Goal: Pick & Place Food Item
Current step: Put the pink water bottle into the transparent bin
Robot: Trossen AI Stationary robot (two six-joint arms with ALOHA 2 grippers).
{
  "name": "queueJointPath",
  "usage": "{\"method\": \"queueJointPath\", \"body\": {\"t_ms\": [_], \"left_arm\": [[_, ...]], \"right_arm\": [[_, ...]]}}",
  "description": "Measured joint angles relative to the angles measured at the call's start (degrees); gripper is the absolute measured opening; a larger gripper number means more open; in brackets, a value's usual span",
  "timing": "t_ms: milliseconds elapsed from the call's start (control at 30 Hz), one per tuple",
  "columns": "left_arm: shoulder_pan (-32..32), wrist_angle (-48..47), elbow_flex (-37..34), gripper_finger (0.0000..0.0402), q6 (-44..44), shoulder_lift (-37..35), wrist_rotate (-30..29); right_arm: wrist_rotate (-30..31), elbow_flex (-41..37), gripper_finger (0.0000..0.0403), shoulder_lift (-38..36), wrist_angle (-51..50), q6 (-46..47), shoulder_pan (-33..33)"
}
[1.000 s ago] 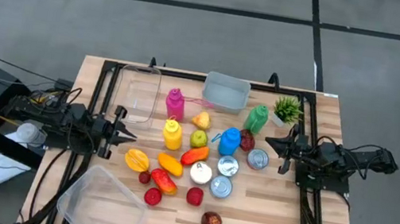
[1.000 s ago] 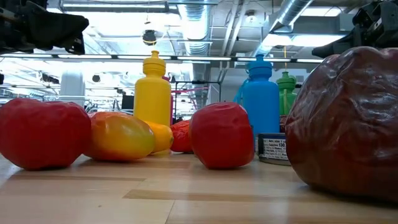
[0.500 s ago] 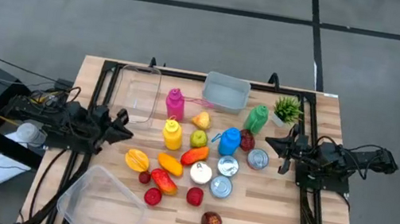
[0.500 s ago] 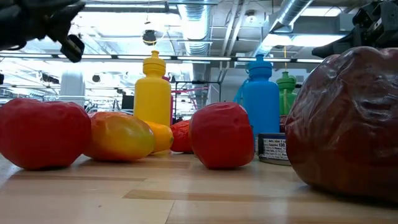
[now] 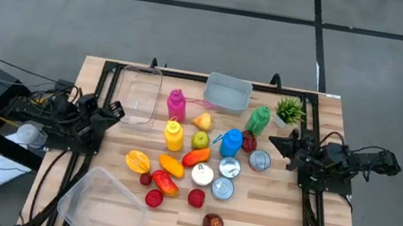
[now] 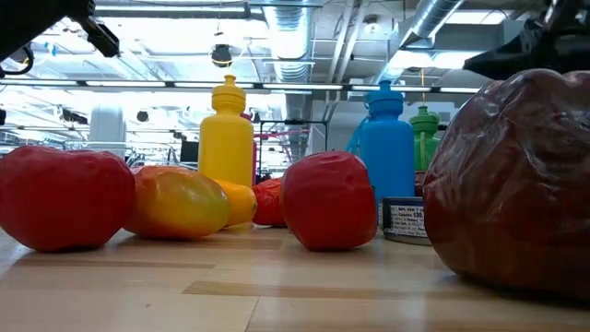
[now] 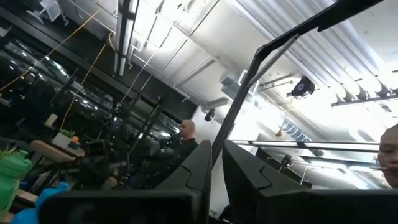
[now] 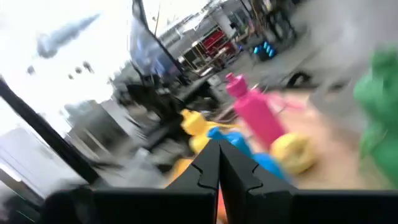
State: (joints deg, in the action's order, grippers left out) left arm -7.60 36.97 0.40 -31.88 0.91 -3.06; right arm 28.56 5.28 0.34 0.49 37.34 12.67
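**Q:** Food items, where did they sit relative to the arms?

**A:** Pile of plastic food sat mid-table, between both grippers. The left gripper [image 5: 115, 107] hung at its own edge of the wooden slatted table [image 5: 265, 220], tilted up, fingers [image 7: 205, 168] pressed together, holding nothing. Nearest it was the clear rectangular tray [image 5: 136, 93], just beside the tip. The yellow squeeze bottle [image 5: 173, 134] and orange-yellow mango-shaped fruit [image 5: 138, 161] were further inward from it.

**Q:** And the other arm?

**A:** The right gripper [image 5: 273, 142] hovered at the opposite edge, fingers [image 8: 217, 165] closed on themselves, also empty. Just beside its tip were the silver tin can [image 5: 260, 160] and the dark red fruit [image 5: 248, 144], with the green squeeze bottle [image 5: 258, 119] and blue squeeze bottle [image 5: 231, 141] near it. The pink squeeze bottle [image 8: 255, 112] showed further off.

**Q:** Anything close to the table-level camera?

**A:** Yep, a big dark red wrinkled apple [image 6: 516, 184] right up close, plus a red round tomato-like piece [image 6: 330, 198] and another red one [image 6: 60, 194]. All untouched.
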Motion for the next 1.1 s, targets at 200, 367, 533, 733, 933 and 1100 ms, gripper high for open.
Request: {"method": "queueJointPath", "body": {"t_ms": [200,367,533,733,933,1100], "left_arm": [[0.0,-0.02,-0.01,0.0029,0.0,0.0,-1.63],[0.0,0.1,-0.01,0.0029,-0.06,0.0,-1.67],[0.0,0.59,-0.01,0.0029,-0.07,0.01,-2.98],[0.0,0.39,-0.01,0.002,2.19,0.02,-2.98],[0.0,0.39,-0.01,0.0006,2.95,0.02,-2.96],[0.0,0.13,-0.01,0.0003,2.95,0.02,-2.94]], "right_arm": [[1.87,0.0,0.0,0.02,2.42,12.72,-0.08],[4.41,0.0,0.0,0.01,3.87,13.81,-0.09],[5.14,-0.01,0.0,0.02,8.37,10.81,-0.09],[5.24,5.27,0.0001,0.93,21.45,-9.32,-0.09],[10.72,19.64,0.0054,7.33,6.53,-18.82,-0.07],[16.14,34.07,0.015,19.25,-11.57,-22.85,-0.09]]}}
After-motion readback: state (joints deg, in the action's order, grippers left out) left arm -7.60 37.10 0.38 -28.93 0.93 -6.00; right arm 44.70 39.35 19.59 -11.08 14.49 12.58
